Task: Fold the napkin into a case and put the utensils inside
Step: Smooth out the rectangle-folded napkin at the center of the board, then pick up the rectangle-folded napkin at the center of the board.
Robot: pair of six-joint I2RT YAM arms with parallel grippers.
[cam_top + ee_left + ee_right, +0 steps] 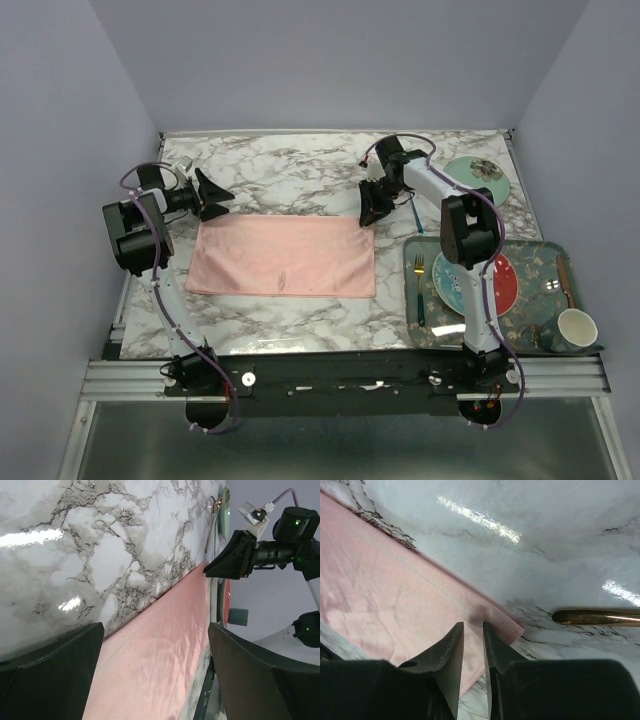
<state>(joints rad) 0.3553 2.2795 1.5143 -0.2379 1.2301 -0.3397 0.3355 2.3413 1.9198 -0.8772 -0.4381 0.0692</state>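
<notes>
The pink napkin lies flat on the marble table as a wide folded rectangle. My left gripper is open wide at its far left corner, with the cloth showing between the jaws. My right gripper is at the far right corner, its jaws a narrow gap apart just over the cloth, holding nothing. The copper-gold spoon lies on the marble just right of that corner. The dark blue fork lies beside it. No narrow case has been formed.
A patterned tray at the right holds a teal-and-red plate, a gold-headed fork with a teal handle and a white cup. A teal plate sits at the far right.
</notes>
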